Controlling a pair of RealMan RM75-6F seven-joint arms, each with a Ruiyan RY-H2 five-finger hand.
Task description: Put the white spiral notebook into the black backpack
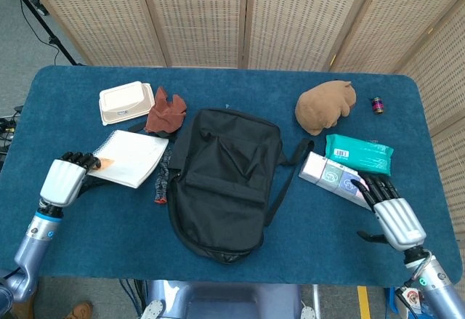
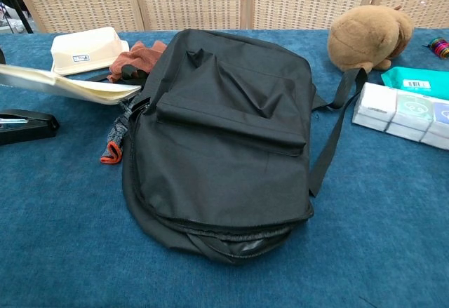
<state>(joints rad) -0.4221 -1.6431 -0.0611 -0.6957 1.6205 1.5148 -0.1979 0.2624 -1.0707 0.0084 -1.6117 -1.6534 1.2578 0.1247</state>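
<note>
Left hand [image 1: 65, 179] grips white spiral notebook [image 1: 132, 157] beside black backpack [image 1: 225, 181]

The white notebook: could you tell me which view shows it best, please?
The head view: the notebook shows its whole top face and spiral edge, with the left hand at its corner. The chest view gives only a thin, raised side-on sliver at the frame's left edge.

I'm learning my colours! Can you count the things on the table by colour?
Black: 2, the backpack, the stapler
White: 3, the notebook, the lidded container, the flat box
Brown or reddish: 2, the plush toy, the glove
Teal: 1, the wipes packet
Mixed colours: 2, the tiny spool, the grey and orange cloth
Total: 10
</note>
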